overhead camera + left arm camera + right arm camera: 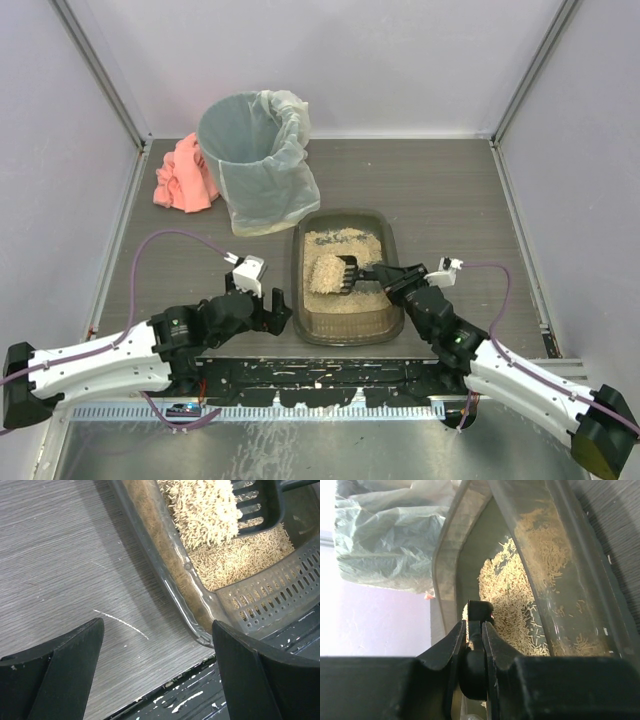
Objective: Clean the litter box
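The litter box [383, 227], a dark rectangular tray with beige pellet litter, sits at the table's near middle; it also shows in the left wrist view [172, 587] and the right wrist view [550, 525]. My right gripper [392, 277] is shut on the handle of a small black slotted scoop [345, 268], which is held over the box with a heap of litter on it. The handle [479, 614] stands edge-on between my jaws. The scoop head shows in the left wrist view [260, 505]. My left gripper [277, 306] is open and empty beside the box's near-left corner.
A round grey bin [250, 150] with a clear plastic liner stands behind the box at the left; its liner shows in the right wrist view [380, 535]. A pink cloth [183, 175] lies left of the bin. A black paint-flecked strip [210, 695] runs along the table's near edge.
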Available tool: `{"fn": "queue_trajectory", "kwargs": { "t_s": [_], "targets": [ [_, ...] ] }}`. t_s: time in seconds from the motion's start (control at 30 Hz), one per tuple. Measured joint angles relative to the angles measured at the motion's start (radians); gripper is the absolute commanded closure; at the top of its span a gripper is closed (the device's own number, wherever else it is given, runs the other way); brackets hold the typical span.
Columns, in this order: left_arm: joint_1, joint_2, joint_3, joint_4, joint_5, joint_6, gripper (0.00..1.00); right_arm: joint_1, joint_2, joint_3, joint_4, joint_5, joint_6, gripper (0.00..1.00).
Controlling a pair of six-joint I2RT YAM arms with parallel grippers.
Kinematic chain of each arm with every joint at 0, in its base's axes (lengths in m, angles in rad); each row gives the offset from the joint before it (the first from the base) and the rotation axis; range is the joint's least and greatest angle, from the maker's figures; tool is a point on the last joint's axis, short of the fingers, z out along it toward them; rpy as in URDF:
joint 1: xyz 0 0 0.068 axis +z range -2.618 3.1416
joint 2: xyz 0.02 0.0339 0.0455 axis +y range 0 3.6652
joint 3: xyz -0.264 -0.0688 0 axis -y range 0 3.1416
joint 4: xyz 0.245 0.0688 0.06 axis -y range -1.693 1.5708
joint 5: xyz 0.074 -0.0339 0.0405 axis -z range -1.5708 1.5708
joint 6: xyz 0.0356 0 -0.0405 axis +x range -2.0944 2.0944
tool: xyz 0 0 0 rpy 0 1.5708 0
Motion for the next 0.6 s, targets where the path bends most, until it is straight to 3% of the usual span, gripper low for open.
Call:
{"fn": "queue_trajectory", "kwargs": {
  "t_s": [0.33,0.6],
  "targets": [
    [0.0,-0.053,0.001,-0.068,-0.038,0.022,0.11,-0.106,-0.097,-0.006,-0.032,-0.062,0.001,0.99],
    [0.0,-0.076,0.006,-0.097,-0.051,0.023,0.12,-0.326,-0.125,-0.043,0.003,-0.259,0.053,0.99]
  ]
}}
